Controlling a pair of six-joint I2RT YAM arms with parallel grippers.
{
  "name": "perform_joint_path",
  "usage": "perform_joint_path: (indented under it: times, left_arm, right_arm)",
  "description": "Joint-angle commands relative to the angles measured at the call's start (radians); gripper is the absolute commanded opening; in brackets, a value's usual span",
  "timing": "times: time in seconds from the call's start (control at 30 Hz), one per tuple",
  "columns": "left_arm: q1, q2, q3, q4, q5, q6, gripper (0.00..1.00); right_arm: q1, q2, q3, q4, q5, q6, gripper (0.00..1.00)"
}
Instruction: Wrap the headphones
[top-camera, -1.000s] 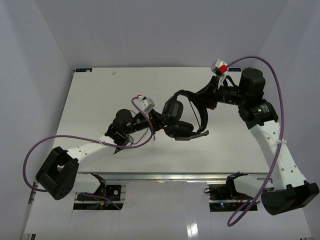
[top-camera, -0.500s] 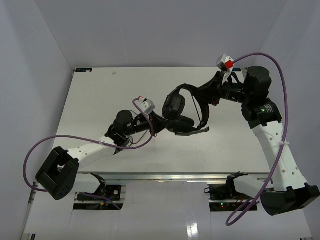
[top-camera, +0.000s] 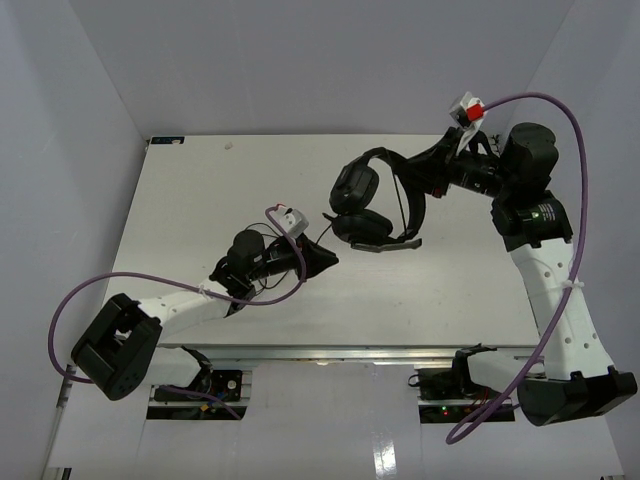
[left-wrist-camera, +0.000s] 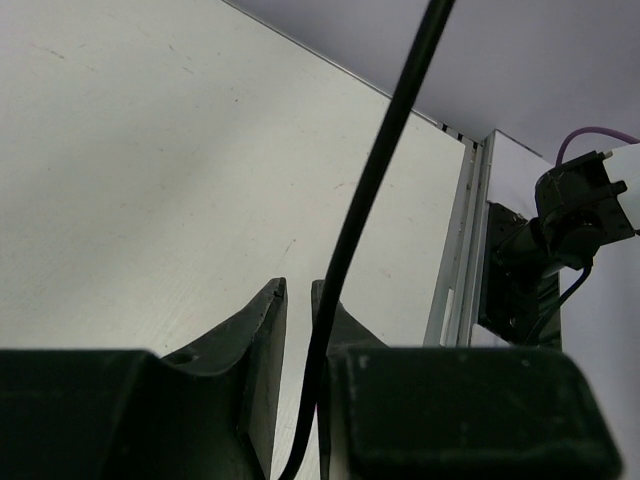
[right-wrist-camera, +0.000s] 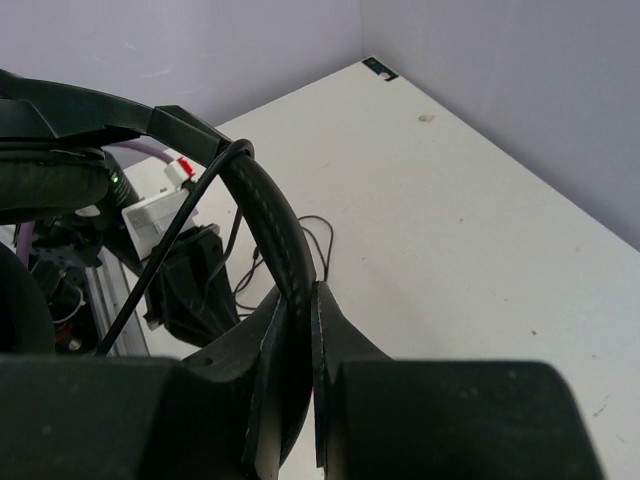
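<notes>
Clamping its fingers shut on the headband (right-wrist-camera: 270, 220), the right gripper (right-wrist-camera: 297, 300) is holding the headphones (top-camera: 356, 188) just right of centre in the overhead view. The left gripper (top-camera: 322, 258), below them, is showing a narrow gap with the thin cable (left-wrist-camera: 380, 160) running through; I cannot tell whether it is pinching.

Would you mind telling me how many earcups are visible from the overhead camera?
2: the upper earcup is near mid-picture; the lower earcup is directly beneath it in that view. Both are left of the headband.
</notes>
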Motion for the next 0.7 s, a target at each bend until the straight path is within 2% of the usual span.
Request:
perform_joint_path:
  times: [0.0,0.1,0.27,0.47,0.67]
  left_arm:
    - [0.005,-0.022,-0.046,0.050,0.010,-0.013,0.27]
    - [0.005,-0.014,-0.076,0.085,0.033,-0.037,0.27]
    - [0.004,0.005,-0.127,0.169,0.126,-0.107,0.32]
    - [-0.026,0.031,-0.200,0.260,0.189,-0.172,0.39]
    - [-0.121,0.059,-0.214,0.282,0.147,-0.183,0.31]
  right_arm:
    - [-0.057,0.027,0.114,0.071,0.020,0.103,0.07]
    - [-0.083,0.059,0.166,0.077,0.030,0.155,0.08]
    - [-0.114,0.100,0.220,0.098,0.069,0.244,0.08]
    - [-0.134,0.141,0.240,0.093,0.192,0.318,0.08]
    - [-0.137,0.166,0.244,0.066,0.328,0.347,0.08]
